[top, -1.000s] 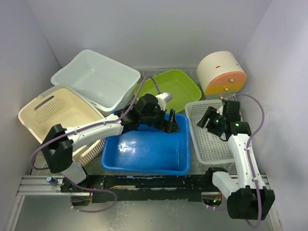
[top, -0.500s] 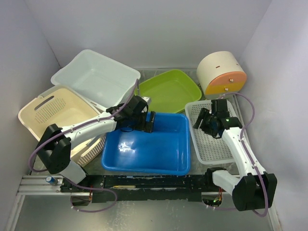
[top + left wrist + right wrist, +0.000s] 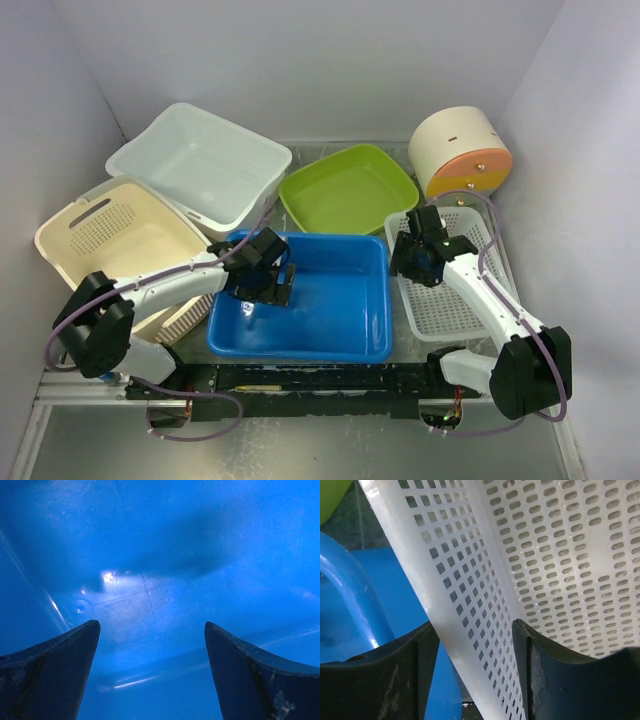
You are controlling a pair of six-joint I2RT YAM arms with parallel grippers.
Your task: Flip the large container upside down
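Observation:
The large blue container (image 3: pixel 300 350) sits upright in the middle of the table. My left gripper (image 3: pixel 280 287) is down inside it near its left wall. In the left wrist view the gripper (image 3: pixel 152 630) stands open, and only the blue floor (image 3: pixel 165 555) shows between its fingers. My right gripper (image 3: pixel 408 262) is at the left wall of the white mesh tray (image 3: pixel 450 300), right beside the blue container's right rim. In the right wrist view the gripper (image 3: pixel 472 627) is open astride the mesh wall (image 3: pixel 465 580), with the blue rim (image 3: pixel 350 595) to its left.
A white tub (image 3: pixel 200 165) stands at the back left and leans on a cream perforated basket (image 3: pixel 110 235). A green tray (image 3: pixel 345 190) lies behind the blue container. A round cream and orange box (image 3: pixel 460 152) is at the back right. A black rail (image 3: pixel 300 378) runs along the near edge.
My left gripper has moved from the blue container's far right corner to its left side and lower into it. My right gripper has shifted left onto the mesh tray's left wall.

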